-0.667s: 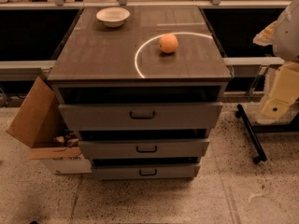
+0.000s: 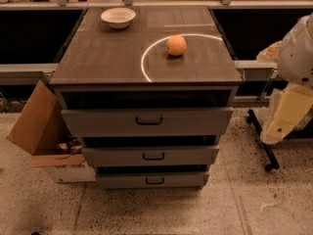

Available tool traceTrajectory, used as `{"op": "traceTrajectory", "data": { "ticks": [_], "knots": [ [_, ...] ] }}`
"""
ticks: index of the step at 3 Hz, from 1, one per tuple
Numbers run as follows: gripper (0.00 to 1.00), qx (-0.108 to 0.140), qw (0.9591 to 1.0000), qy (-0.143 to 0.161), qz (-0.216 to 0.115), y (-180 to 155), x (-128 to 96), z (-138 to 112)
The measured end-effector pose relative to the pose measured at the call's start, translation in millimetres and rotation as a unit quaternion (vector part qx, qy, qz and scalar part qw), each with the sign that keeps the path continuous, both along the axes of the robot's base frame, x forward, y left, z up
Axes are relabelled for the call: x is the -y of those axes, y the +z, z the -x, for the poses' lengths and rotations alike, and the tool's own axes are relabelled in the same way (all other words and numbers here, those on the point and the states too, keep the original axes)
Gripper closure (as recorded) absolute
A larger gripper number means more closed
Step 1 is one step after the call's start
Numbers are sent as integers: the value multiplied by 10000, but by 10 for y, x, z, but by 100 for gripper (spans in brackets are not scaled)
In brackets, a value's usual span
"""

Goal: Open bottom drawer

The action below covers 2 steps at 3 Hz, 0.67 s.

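The bottom drawer (image 2: 122,181) is the lowest and narrowest of three grey fronts on the cabinet, just above the floor. Its small dark loop handle (image 2: 155,180) sits at the front's centre. The front sits set back beneath the middle drawer (image 2: 117,156) and the top drawer (image 2: 98,122), and none of its box shows. My gripper is partly in view. Its white body and cream fingers (image 2: 289,110) show at the right edge, to the right of the cabinet and apart from it.
On the cabinet top (image 2: 102,53) stand a white bowl (image 2: 118,17) at the back left and an orange (image 2: 176,45) inside a bright arc of light. An open cardboard box (image 2: 36,124) leans against the cabinet's left side. A black wheeled leg (image 2: 261,143) stands on the floor at the right.
My gripper has dropped slightly at the right edge. The cabinet, drawers, bowl and orange have not moved.
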<state>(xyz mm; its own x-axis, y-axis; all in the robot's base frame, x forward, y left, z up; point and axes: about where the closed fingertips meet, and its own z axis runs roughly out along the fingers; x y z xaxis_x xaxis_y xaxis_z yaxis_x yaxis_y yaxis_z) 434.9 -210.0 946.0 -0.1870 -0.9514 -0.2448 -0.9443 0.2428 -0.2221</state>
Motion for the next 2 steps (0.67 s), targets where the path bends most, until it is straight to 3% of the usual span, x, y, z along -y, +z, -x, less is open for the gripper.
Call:
{"op": "traceTrajectory", "data": {
  "ticks": [1, 2],
  "knots": [
    [0, -166, 9990, 315, -261, -512, -150, 97],
    [0, -372, 9956, 613, -606, -1169, -361, 260]
  ]
}}
